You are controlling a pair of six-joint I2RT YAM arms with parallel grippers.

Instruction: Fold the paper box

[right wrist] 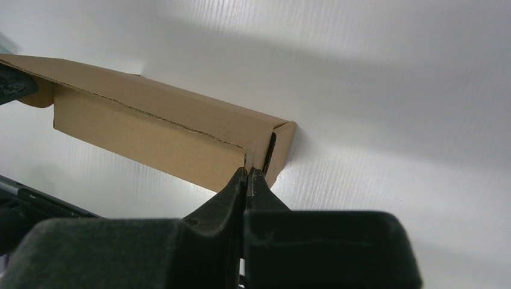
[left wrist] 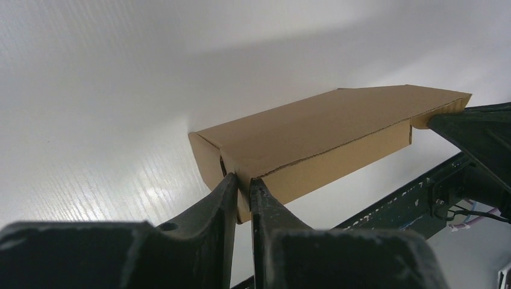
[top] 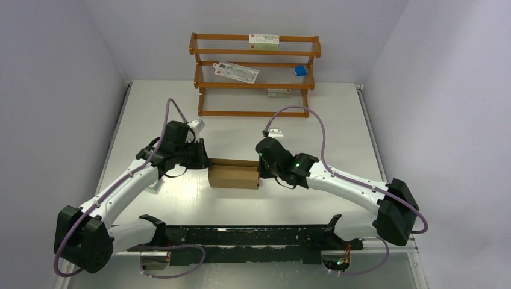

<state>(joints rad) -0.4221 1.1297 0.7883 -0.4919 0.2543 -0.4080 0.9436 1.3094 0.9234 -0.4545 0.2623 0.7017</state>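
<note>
Brown paper box (top: pixel 234 176) sits mid-table (top: pixel 337 120) between the arms: left gripper (left wrist: pixel 242 182) pinches its left end wall, right gripper (right wrist: pixel 247 174) clenched shut, tips against the right end, seemingly bracing it.

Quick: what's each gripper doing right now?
Left gripper: closed on the paper box, at its end corner.
Right gripper: shut, tips at the box's other end; grip unclear.

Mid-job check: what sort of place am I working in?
Most likely a lab robot test cell: plain white walls box in a white table, the left arm and right arm are mounted on a black rail, and a wooden rack of cartons stands behind the paper box.
</note>
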